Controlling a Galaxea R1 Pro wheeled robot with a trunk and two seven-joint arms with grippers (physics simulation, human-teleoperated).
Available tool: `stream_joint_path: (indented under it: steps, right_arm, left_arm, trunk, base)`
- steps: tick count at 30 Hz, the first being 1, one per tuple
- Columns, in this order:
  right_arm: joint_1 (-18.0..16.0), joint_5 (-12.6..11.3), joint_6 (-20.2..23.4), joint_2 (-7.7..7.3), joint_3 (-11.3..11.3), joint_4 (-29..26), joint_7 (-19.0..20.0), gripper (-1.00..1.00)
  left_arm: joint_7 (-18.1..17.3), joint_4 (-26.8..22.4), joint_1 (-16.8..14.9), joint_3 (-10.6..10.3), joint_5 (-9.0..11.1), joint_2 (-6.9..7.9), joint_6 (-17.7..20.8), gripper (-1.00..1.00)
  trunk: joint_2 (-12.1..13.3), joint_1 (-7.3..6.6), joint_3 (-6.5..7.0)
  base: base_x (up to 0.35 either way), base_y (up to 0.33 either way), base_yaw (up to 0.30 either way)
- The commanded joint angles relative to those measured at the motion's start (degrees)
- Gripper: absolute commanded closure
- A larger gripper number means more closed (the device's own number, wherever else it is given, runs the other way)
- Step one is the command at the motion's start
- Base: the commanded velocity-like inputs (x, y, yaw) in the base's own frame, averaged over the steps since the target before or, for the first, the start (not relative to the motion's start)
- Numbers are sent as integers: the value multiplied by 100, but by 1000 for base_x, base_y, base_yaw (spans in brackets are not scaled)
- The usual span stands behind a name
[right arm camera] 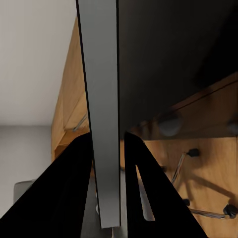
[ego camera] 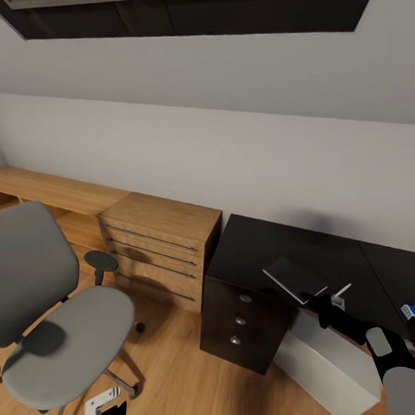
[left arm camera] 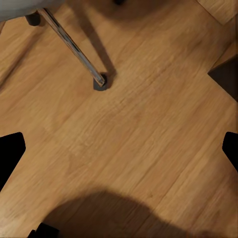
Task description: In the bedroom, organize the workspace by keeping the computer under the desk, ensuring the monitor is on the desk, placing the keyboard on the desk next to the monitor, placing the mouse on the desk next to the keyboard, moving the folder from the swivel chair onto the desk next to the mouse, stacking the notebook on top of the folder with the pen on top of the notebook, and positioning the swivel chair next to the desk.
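Right gripper (right arm camera: 108, 198) clamped on the notebook (ego camera: 294, 279), black fingers (right arm camera: 64, 198) pressed against both faces of the thin book, white page edge running up between them in the right wrist view. In the head view, notebook held tilted just above the front edge of the desk (ego camera: 254, 247), at about four o'clock from the picture's middle, dark grey cover facing up, white edge along its lower side. Right arm reaching in from five o'clock, grey forearm at the corner. Below the notebook, the black drawer unit (ego camera: 240, 323) with three round silver knobs; at its four o'clock, the computer (ego camera: 329, 371), a light-grey box on the floor, partly under the desk top. At three o'clock of the picture, a small piece of something bright blue (ego camera: 413, 313) at the frame's edge, too little seen to name. Left gripper (left arm camera: 119, 148) spread wide over bare wooden floor (left arm camera: 148, 148), one black fingertip (left arm camera: 10, 153) at nine o'clock of the wrist view, the other at three o'clock, nothing between. At eleven o'clock there, a chrome leg ending on a black castor (left arm camera: 101, 81). In the head view, swivel chair (ego camera: 70, 340) at eight o'clock, grey seat and back, black armrest, well apart from the desk. Between chair and desk, a light-wood drawer chest (ego camera: 159, 247) with long bar handles, against the white wall (ego camera: 235, 160).
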Motion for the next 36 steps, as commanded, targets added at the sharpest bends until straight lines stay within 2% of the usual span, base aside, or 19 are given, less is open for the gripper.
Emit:
stream_joint_path:
  steps: [1, 22, 32, 36]
  right_arm:
    - [-8, 13, 31, 2, -32, 5, 25, 100]
    - [-8, 13, -47, -18, -40, 3, 40, 100]
    - [-8, 13, -497, -103, -42, -2, 43, 100]
    - [-8, 13, -549, -119, -43, -3, 69, 100]
  left_arm:
    - [-1, -10, -1, 15, 48, -5, 20, -100]
    - [-2, 112, -1, 15, 48, -5, 7, -100]
    - [-6, 183, -1, 13, 48, -12, 5, -100]
    - [-8, 209, -1, 10, 43, -13, 4, -100]
  trunk:
    - [-4, 0, -6]
    - [-4, 0, -6]
    - [-4, 0, -6]
    - [-4, 0, -6]
  base:
    - [0, 0, -205]
    - [0, 0, -252]
    - [0, 0, -260]
    - [0, 0, -260]
